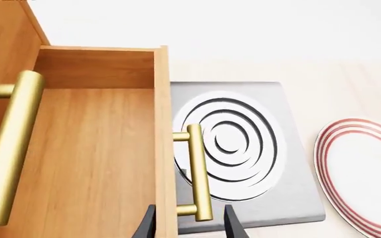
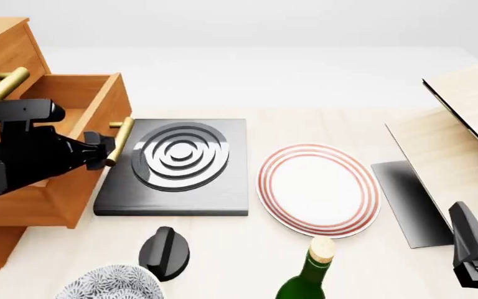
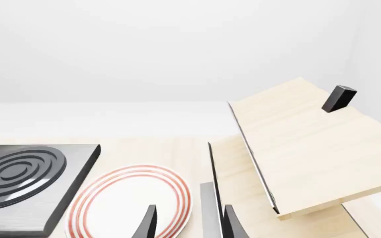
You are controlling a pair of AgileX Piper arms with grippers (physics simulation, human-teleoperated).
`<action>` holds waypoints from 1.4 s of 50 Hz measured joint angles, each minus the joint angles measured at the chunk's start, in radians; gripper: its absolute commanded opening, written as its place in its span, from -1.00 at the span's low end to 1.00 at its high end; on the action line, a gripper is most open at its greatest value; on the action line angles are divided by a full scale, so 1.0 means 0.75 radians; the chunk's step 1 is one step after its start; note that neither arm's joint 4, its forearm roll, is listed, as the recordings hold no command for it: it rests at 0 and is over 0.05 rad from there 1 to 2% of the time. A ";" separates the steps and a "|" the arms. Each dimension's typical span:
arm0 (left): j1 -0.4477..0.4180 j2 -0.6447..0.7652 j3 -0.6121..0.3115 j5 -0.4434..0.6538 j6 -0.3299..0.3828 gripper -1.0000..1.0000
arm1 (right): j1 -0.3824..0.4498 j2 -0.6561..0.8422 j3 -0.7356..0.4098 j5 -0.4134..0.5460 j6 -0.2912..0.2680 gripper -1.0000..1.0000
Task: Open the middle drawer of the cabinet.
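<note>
The cabinet stands at the table's left edge. Its middle drawer is pulled well out, and its inside shows bare. The gold bar handle on the drawer's front reaches over the stove plate's edge. My left gripper is open, with its fingers on either side of the handle's near end and apart from it. In the front view the left gripper sits right at that handle. The top drawer's handle is above it. My right gripper is open and holds nothing, low at the right.
A black stove plate lies right beside the open drawer. A red-rimmed white plate sits mid-table. Near the front edge are a black knob-like object, a patterned bowl and a green bottle. A tilted wooden board stands at the right.
</note>
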 measured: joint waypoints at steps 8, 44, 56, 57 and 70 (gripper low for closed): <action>-0.018 0.006 -0.007 0.008 -0.001 1.00 | 0.000 0.000 0.000 0.000 0.000 1.00; -0.127 0.046 -0.042 0.025 -0.016 1.00 | 0.000 0.000 0.000 0.000 0.000 1.00; -0.177 0.067 -0.057 0.023 -0.018 1.00 | 0.000 0.000 0.000 0.000 0.000 1.00; -0.181 0.068 -0.058 0.022 -0.017 1.00 | 0.000 0.000 0.000 0.000 0.000 1.00; -0.230 0.087 -0.070 0.015 -0.007 1.00 | 0.000 0.000 0.000 0.000 0.000 1.00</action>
